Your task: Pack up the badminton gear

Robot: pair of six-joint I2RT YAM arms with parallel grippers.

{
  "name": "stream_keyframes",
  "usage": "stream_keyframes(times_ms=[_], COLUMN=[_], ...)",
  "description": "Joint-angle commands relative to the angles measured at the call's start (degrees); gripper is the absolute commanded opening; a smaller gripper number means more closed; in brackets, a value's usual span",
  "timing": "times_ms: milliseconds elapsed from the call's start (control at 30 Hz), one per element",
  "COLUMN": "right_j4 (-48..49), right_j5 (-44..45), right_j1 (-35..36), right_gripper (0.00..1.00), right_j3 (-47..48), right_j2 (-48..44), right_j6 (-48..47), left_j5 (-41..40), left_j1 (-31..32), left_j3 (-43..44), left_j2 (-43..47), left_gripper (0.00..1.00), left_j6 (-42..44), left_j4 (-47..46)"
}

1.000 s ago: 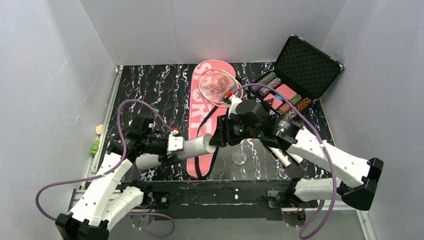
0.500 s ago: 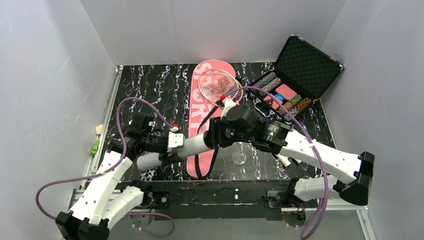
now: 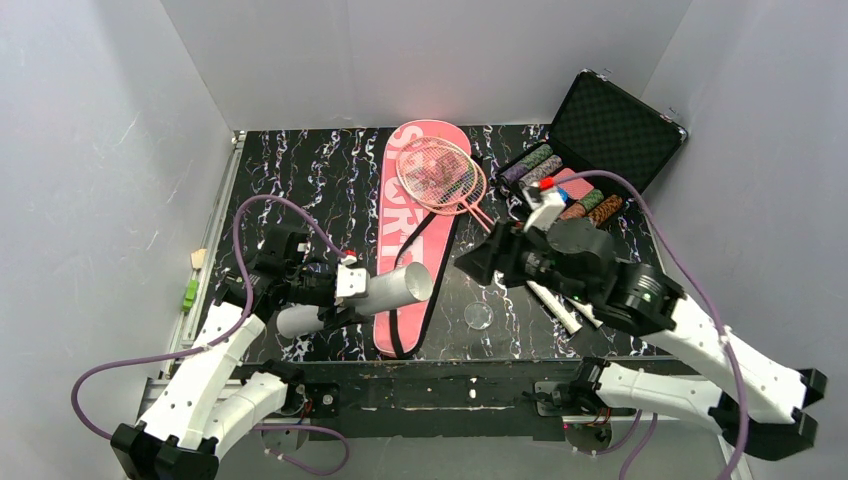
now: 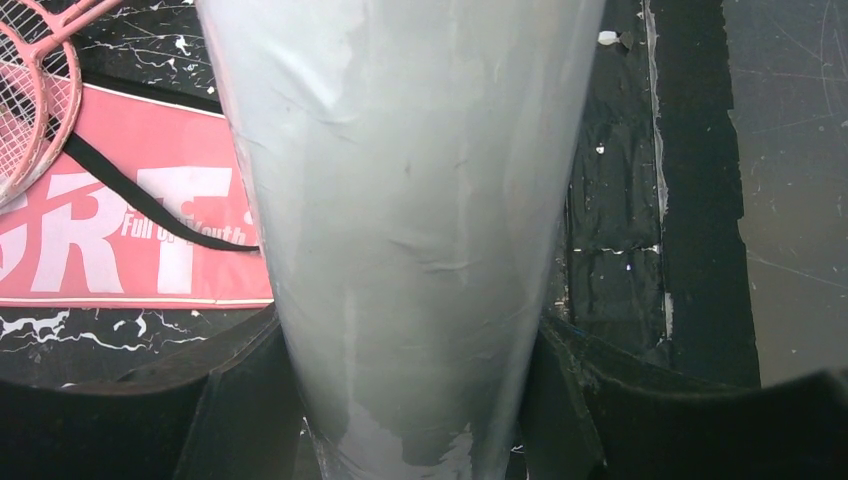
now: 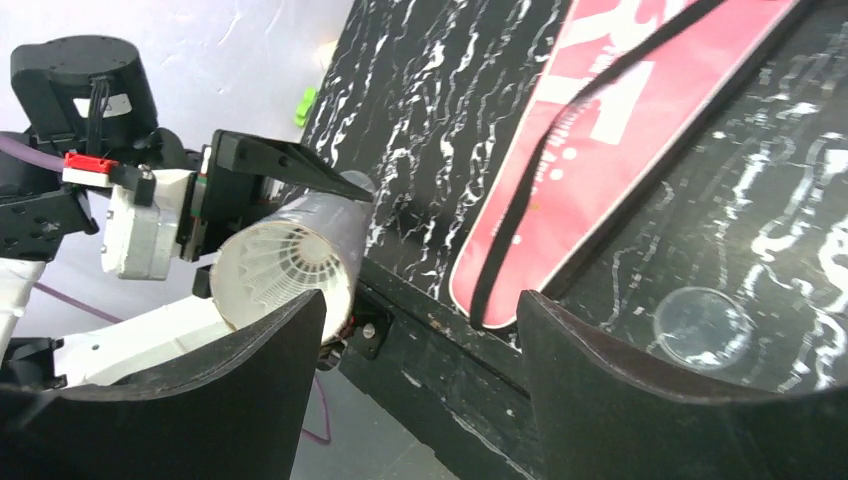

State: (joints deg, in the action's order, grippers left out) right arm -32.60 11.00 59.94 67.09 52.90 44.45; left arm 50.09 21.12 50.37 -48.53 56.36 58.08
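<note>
The left jaws clench the white tube (image 3: 395, 288) around its middle, holding it tilted above the tabletop (image 3: 300, 170), its mouth over the near end of the pink bag (image 3: 392, 200); a shuttlecock (image 5: 285, 265) sits just inside that mouth; whether more lie deeper cannot be told. The right jaws stand released and empty, apart from the tube; the right arm hides most of the shafts and handles of the rackets (image 3: 440, 175).

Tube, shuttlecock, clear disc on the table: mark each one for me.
tube (image 3: 395, 288), top external view, bare side wall near its open end.
shuttlecock (image 5: 285, 268), right wrist view, feathers seen inside the tube's mouth.
clear disc (image 3: 479, 316), top external view, its centre.
</note>
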Motion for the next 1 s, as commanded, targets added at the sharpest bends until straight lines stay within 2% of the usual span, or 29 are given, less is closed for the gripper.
stream_keyframes(times_ms=[0,100,333,733,967], right_j4=[-7.6,-10.7,-8.8,0.5,4.1], right_j5=[5.4,6.0,5.9,6.5,5.6], right_j1=[-2.3,-3.6,-3.3,-2.5,-2.5], right_gripper=[0.79,0.76,0.57,0.53,0.45], right_j3=[-4.8,-9.7,-19.2,-17.9,-18.0], right_j2=[-4.0,-2.8,8.7,23.4,30.1], right_j6=[2.7,4.4,5.5,1.9,1.9], left_j5=[0.8,0.1,-1.0,-0.2,-0.1], left_j1=[0.2,0.2,0.2,0.2,0.2], left_j3=[0.0,-0.5,-0.9,-1.2,-1.2], left_j2=[1.2,1.4,2.1,3.0,3.1], left_gripper=[0.31,0.31,0.3,0.29,0.29], left_j6=[1.9,2.7,2.4,0.8,0.4], left_j4=[-0.8,-0.6,-0.7,-0.7,-0.7])
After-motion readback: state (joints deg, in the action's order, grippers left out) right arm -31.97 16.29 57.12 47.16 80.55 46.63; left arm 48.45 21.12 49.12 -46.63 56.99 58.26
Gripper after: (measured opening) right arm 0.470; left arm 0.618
